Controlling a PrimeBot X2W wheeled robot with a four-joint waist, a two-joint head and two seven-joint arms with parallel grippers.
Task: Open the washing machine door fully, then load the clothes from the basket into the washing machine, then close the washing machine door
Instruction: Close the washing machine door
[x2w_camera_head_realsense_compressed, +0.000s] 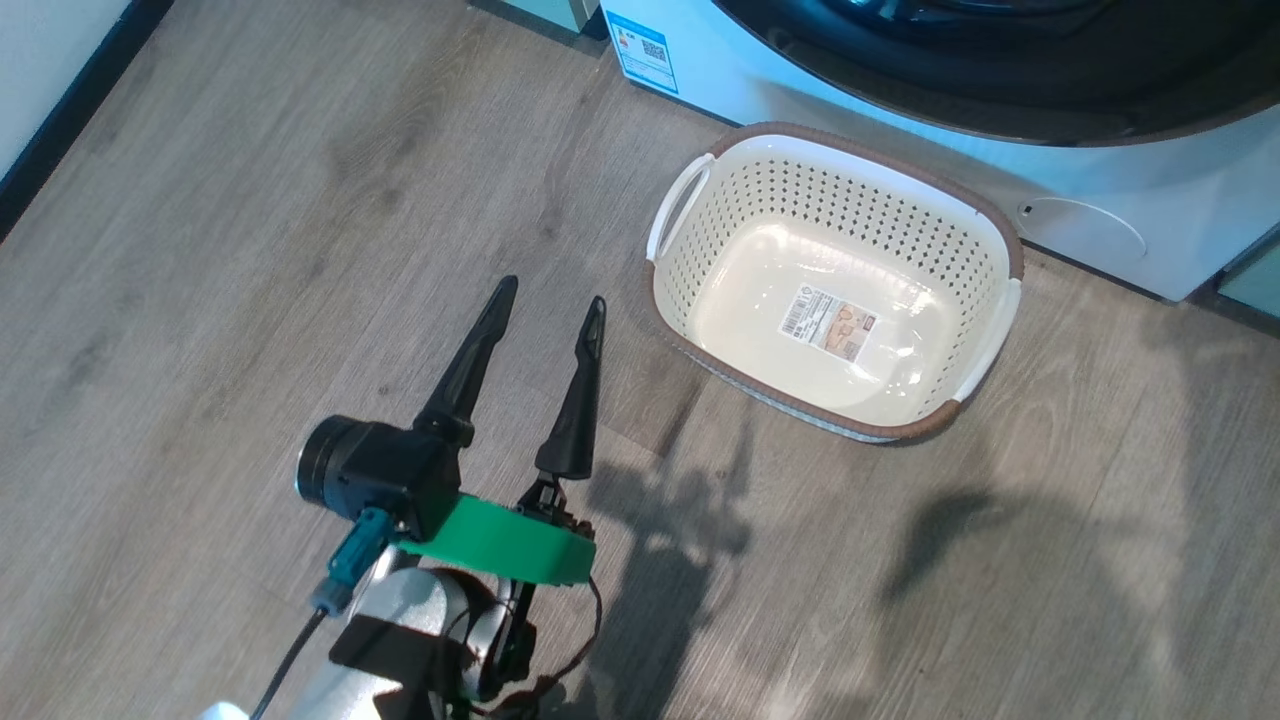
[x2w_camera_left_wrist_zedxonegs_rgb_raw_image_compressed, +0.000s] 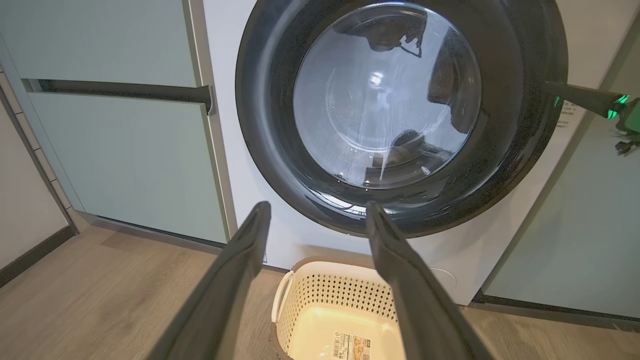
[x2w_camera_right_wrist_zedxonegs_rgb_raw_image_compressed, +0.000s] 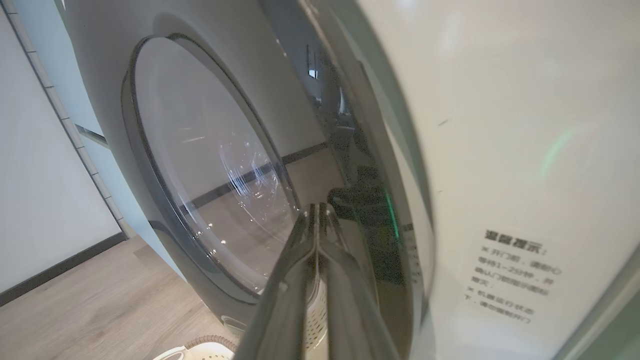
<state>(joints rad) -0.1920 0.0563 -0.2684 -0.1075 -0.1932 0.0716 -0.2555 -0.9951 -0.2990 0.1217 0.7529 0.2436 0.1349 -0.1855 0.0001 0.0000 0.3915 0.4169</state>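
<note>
Your left gripper (x2w_camera_head_realsense_compressed: 552, 293) hangs above the wooden floor (x2w_camera_head_realsense_compressed: 200, 300), just left of the basket (x2w_camera_head_realsense_compressed: 830, 205), with its two dark fingers spread wide apart and nothing between them. From the left wrist view, that left gripper (x2w_camera_left_wrist_zedxonegs_rgb_raw_image_compressed: 318, 205) points straight at the washing machine (x2w_camera_left_wrist_zedxonegs_rgb_raw_image_compressed: 320, 242), its fingers framing the bottom of the round black door (x2w_camera_left_wrist_zedxonegs_rgb_raw_image_compressed: 265, 125). The door lies against the white front there, its glass bowl full of reflections, and you cannot tell if it is latched. The basket (x2w_camera_left_wrist_zedxonegs_rgb_raw_image_compressed: 330, 290) stands on the floor right against the foot of the machine, below the door, with its cream bottom and the label showing. Pale green cabinets (x2w_camera_left_wrist_zedxonegs_rgb_raw_image_compressed: 125, 160) sit on either side. Look to the door's right edge: your right gripper (x2w_camera_left_wrist_zedxonegs_rgb_raw_image_compressed: 575, 95) reaches in from the side, tip against the black rim. In the right wrist view, the right gripper (x2w_camera_right_wrist_zedxonegs_rgb_raw_image_compressed: 316, 210) has its fingers pressed together with nothing between them, their tip right at the glossy rim of the door (x2w_camera_right_wrist_zedxonegs_rgb_raw_image_compressed: 210, 165), next to a printed note (x2w_camera_right_wrist_zedxonegs_rgb_raw_image_compressed: 510, 280) on the white front. Low on the machine (x2w_camera_head_realsense_compressed: 1100, 170) you see the blue sticker (x2w_camera_head_realsense_compressed: 642, 50) and the round flap (x2w_camera_head_realsense_compressed: 1085, 225), just behind the basket.
</note>
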